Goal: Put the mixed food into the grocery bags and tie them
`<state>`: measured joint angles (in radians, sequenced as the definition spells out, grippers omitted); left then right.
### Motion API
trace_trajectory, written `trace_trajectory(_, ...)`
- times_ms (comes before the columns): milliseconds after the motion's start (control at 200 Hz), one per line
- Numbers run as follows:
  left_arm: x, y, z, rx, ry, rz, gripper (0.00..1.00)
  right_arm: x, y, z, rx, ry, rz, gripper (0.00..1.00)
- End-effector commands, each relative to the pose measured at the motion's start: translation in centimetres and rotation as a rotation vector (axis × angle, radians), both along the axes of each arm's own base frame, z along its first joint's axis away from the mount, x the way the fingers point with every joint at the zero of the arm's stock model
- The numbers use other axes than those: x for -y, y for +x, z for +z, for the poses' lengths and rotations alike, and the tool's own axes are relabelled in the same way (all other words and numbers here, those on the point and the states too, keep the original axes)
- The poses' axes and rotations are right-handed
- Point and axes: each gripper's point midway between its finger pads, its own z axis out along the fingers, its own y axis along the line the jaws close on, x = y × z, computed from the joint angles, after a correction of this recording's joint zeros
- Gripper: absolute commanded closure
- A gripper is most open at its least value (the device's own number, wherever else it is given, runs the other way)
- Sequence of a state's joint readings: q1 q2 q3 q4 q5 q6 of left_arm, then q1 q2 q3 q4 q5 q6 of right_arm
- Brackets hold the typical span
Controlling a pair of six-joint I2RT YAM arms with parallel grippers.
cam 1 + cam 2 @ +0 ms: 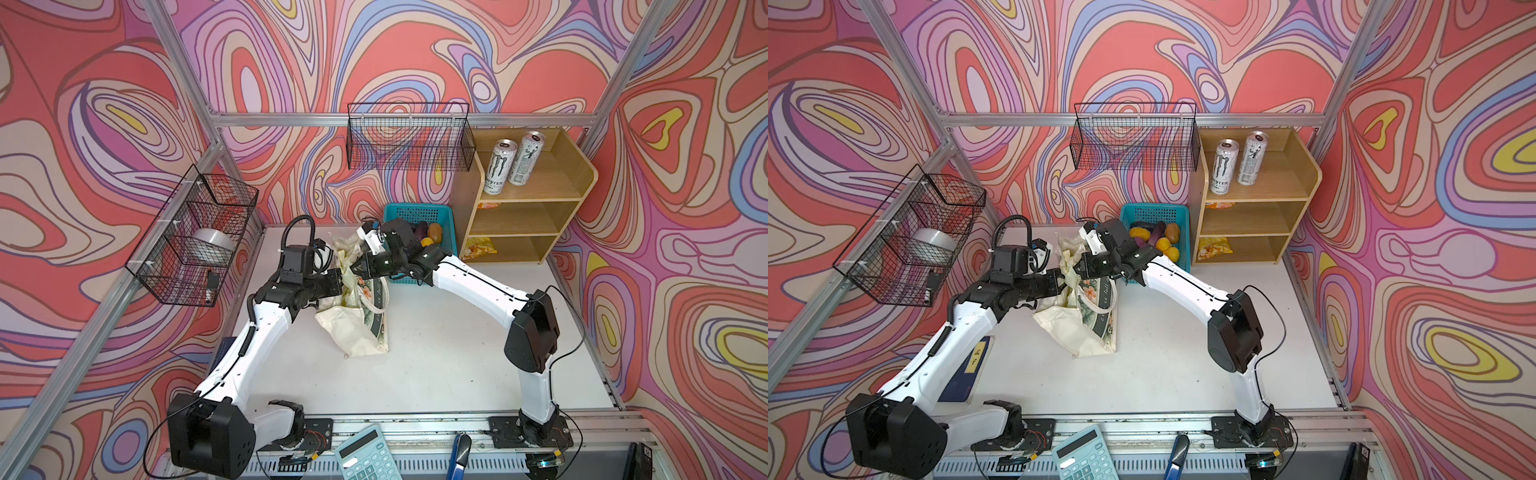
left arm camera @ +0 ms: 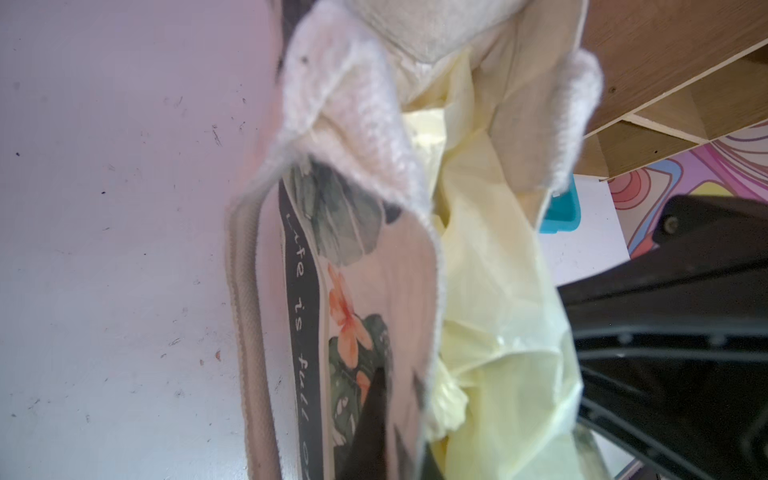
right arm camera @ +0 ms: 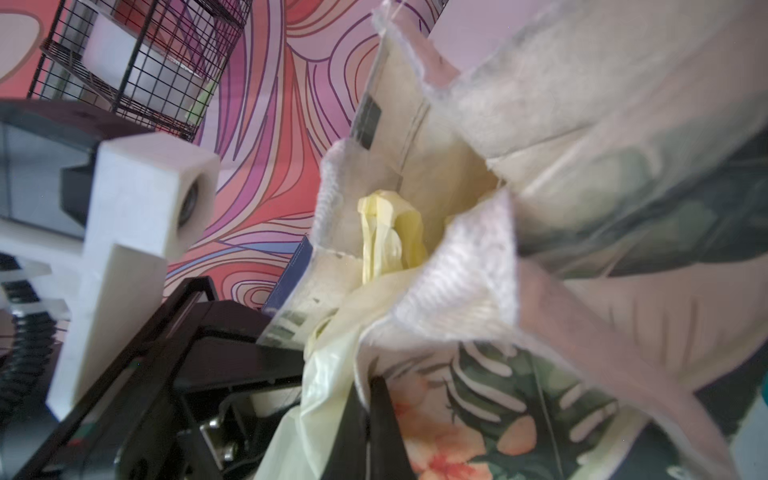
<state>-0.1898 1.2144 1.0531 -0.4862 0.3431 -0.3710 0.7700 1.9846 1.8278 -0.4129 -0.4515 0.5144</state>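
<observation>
The cream canvas tote (image 1: pixel 357 328) (image 1: pixel 1077 330) with a floral print lies mid-table, its mouth lifted toward the back. The pale-yellow plastic bag (image 1: pixel 347 251) (image 2: pixel 498 291) (image 3: pixel 390 232) is bunched inside that mouth. My left gripper (image 1: pixel 343 283) (image 2: pixel 399 419) is shut on the tote's rim (image 2: pixel 374 270). My right gripper (image 1: pixel 356 266) (image 3: pixel 368 399) is shut on the same rim (image 3: pixel 457 270), right beside the plastic. Mixed food sits in the teal basket (image 1: pixel 1154 210): an eggplant (image 1: pixel 1158 232), a potato (image 1: pixel 1172 231) and lemons (image 1: pixel 1163 244). Snack packets (image 1: pixel 1213 247) lie in the shelf.
A wooden shelf (image 1: pixel 536 199) stands at the back right with two tall cans (image 1: pixel 500 166) on top. Black wire baskets hang on the back wall (image 1: pixel 409 137) and the left wall (image 1: pixel 195 237). A calculator (image 1: pixel 365 455) and a blue-handled tool (image 1: pixel 461 451) lie at the front rail.
</observation>
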Motion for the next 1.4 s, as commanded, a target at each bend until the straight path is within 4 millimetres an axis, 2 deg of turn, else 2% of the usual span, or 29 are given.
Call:
trace_trajectory(0, 0.3, 0.4, 4.6, 0.165, -0.027, -0.002, 0.87, 0.7, -1.5, 2.2, 0.047, 0.036, 0.004, 1.00)
trace_trajectory(60, 0.3, 0.3, 4.9, 0.172, -0.030, 0.002, 0.78, 1.6, -1.5, 2.1, 0.048, 0.032, -0.020, 1.00)
trace_trajectory(130, 0.4, 0.1, 5.2, 0.176, -0.040, -0.004, 0.60, 2.8, -1.5, 1.9, 0.045, 0.032, -0.047, 1.00)
trace_trajectory(200, 0.4, 0.1, 5.4, 0.181, -0.040, -0.002, 0.41, 4.0, -1.5, 2.3, 0.046, 0.039, -0.071, 0.87)
trace_trajectory(220, 0.3, 0.0, 5.5, 0.184, -0.040, 0.000, 0.37, 4.3, -1.4, 1.8, 0.037, 0.032, -0.078, 0.81)
trace_trajectory(240, 0.3, 0.0, 5.6, 0.187, -0.039, 0.002, 0.27, 4.5, -1.3, 1.4, 0.032, 0.025, -0.083, 0.76)
trace_trajectory(250, 0.3, 0.0, 5.6, 0.186, -0.038, 0.001, 0.10, 4.9, -1.5, 2.4, 0.045, 0.037, -0.086, 0.74)
trace_trajectory(255, 0.3, 0.0, 5.6, 0.187, -0.038, 0.001, 0.05, 5.0, -1.6, 2.6, 0.047, 0.040, -0.087, 0.74)
trace_trajectory(275, 0.2, -0.1, 5.7, 0.189, -0.036, 0.002, 0.00, 5.3, -1.6, 2.7, 0.050, 0.040, -0.092, 0.69)
trace_trajectory(401, -0.3, -0.2, 6.6, 0.206, -0.014, 0.019, 0.00, 7.4, -1.8, 3.1, 0.056, 0.023, -0.126, 0.43)
trace_trajectory(631, -2.4, -0.2, 9.5, 0.278, 0.064, 0.107, 0.00, 11.8, -2.4, 3.6, 0.064, -0.015, -0.204, 0.25)
trace_trajectory(666, -2.8, -0.2, 10.0, 0.290, 0.076, 0.115, 0.00, 12.7, -2.4, 3.9, 0.074, -0.021, -0.225, 0.20)
trace_trajectory(686, -3.0, -0.2, 10.3, 0.296, 0.082, 0.121, 0.00, 13.2, -2.3, 4.1, 0.082, -0.027, -0.241, 0.12)
trace_trajectory(741, -3.8, -0.3, 11.2, 0.317, 0.105, 0.154, 0.00, 14.9, -2.3, 4.8, 0.108, -0.041, -0.283, 0.08)
trace_trajectory(761, -4.1, -0.3, 11.5, 0.326, 0.113, 0.167, 0.00, 15.6, -2.2, 5.0, 0.120, -0.049, -0.302, 0.02)
trace_trajectory(871, -6.5, -1.1, 13.3, 0.405, 0.170, 0.262, 0.00, 20.0, -2.3, 7.1, 0.228, -0.101, -0.433, 0.02)
trace_trajectory(967, -8.5, -1.9, 14.2, 0.479, 0.215, 0.346, 0.00, 25.0, -1.8, 8.4, 0.345, -0.193, -0.623, 0.02)
trace_trajectory(1077, -10.7, -2.6, 13.6, 0.523, 0.280, 0.425, 0.00, 30.9, -1.4, 8.0, 0.448, -0.327, -0.858, 0.02)
trace_trajectory(1152, -12.2, -3.0, 12.3, 0.515, 0.319, 0.482, 0.00, 34.9, -1.1, 7.4, 0.517, -0.398, -1.029, 0.02)
trace_trajectory(1232, -13.7, -3.2, 10.4, 0.489, 0.343, 0.531, 0.00, 38.9, -1.2, 5.9, 0.568, -0.462, -1.211, 0.01)
trace_trajectory(1312, -14.5, -3.2, 7.9, 0.469, 0.382, 0.530, 0.00, 41.1, -0.9, 4.5, 0.627, -0.526, -1.288, 0.02)
trace_trajectory(1327, -14.6, -3.1, 8.2, 0.493, 0.387, 0.531, 0.00, 41.4, -0.9, 4.3, 0.638, -0.534, -1.304, 0.02)
trace_trajectory(1397, -15.0, -3.0, 6.3, 0.494, 0.437, 0.529, 0.00, 43.1, -0.7, 3.0, 0.659, -0.586, -1.368, 0.02)
